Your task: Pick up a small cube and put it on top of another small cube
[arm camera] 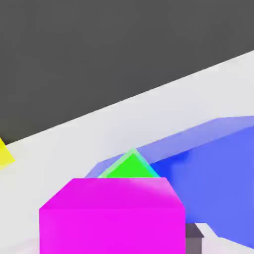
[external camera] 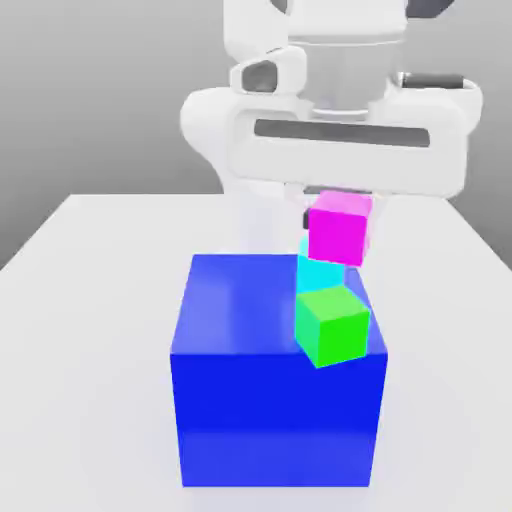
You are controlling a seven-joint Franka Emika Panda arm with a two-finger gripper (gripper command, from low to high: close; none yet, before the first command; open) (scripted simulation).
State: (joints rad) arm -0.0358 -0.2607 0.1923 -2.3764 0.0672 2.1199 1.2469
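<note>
Robot arm: A white arm (external camera: 345, 145) reaches down from the top of the exterior view, its broad hand hanging over the far part of a blue box.

Fingers: The fingers (external camera: 307, 218) are pinching the magenta cube, closed in on its sides beneath the hand.

Magenta cube: The small magenta cube (external camera: 340, 230) hangs in the grip, above the level of the blue box's top and toward the exterior view's right. Seen from the hand, it looms large in front of the green cube.

Cyan cube: A cyan cube (external camera: 320, 268) sits partly hidden, with the magenta cube overlapping its upper part and the green cube just below it in the exterior view.

Green cube: A bright green cube (external camera: 332, 327), turned at an angle, overlaps the front edge of the box's top in the exterior view; what bears it, I cannot tell.

Blue box: The large blue box (external camera: 275, 415) stands on the pale tabletop (external camera: 85, 400), dwarfing all three cubes, its front face toward the exterior view.

Yellow piece: A corner of something yellow (arm camera: 6, 156) pokes into the hand view, well apart from the magenta cube, near where the pale surface meets dark grey.
</note>
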